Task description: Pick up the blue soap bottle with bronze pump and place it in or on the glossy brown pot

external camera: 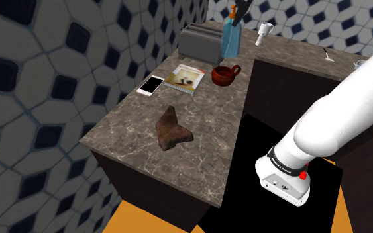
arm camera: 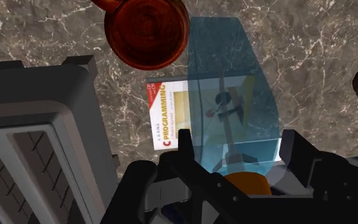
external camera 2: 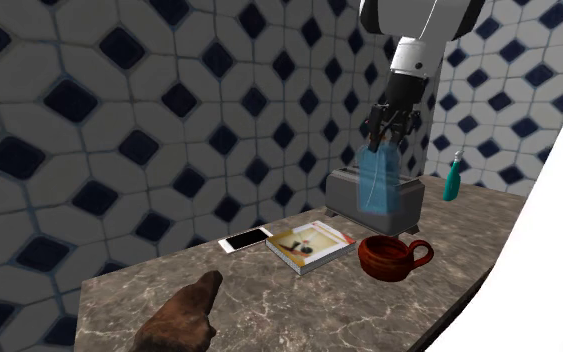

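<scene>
Countertop (external camera: 128, 132) of veined brown stone is stretching away in the shoulder view. Nearest, a rough brown lump (external camera: 173, 129) is lying on it. Beyond, at eleven and twelve o'clock from the lump, a white phone (external camera: 151, 85) and a programming book (external camera: 185, 77) are lying side by side. The glossy brown pot (external camera: 224, 74) is sitting at three o'clock from the book, just beside it. A grey toaster (external camera: 199, 45) is standing at eleven o'clock from the pot.

At twelve o'clock from the pot, the black gripper (external camera: 234, 14) is clamping the bronze pump (arm camera: 247, 183) of the translucent blue soap bottle (external camera: 230, 41), which is hanging clear of the counter.

Likely risks:
- The bottle is looking almost as wide as the pot's mouth, so an off-centre descent risks catching the rim and shoving the pot.
- Standing tall inside, it may be toppling on release.
- Held only at the top, it may be swinging against the toaster.
</scene>
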You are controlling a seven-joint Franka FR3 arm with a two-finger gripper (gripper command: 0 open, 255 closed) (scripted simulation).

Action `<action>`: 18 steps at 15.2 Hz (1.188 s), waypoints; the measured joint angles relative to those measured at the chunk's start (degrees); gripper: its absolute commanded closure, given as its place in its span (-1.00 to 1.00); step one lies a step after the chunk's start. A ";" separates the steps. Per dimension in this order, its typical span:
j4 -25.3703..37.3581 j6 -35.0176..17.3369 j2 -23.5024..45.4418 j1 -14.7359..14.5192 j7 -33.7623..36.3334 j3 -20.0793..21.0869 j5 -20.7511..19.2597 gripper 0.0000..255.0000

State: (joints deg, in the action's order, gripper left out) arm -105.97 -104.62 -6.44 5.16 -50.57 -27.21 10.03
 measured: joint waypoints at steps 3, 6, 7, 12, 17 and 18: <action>4.62 2.33 3.63 1.65 -4.26 -2.54 1.79 1.00; 11.20 6.04 8.41 4.12 -9.08 -5.24 4.38 1.00; 11.90 6.21 9.28 4.59 -9.98 -5.63 4.89 1.00; 8.95 3.23 9.66 4.90 -11.54 -5.89 5.28 1.00; 5.19 -0.36 9.51 4.71 -12.20 -5.74 5.42 1.00; 4.34 -1.11 9.43 4.69 -12.38 -5.73 5.42 1.00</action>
State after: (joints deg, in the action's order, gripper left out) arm -101.63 -105.73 2.99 9.85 -62.94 -32.94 15.45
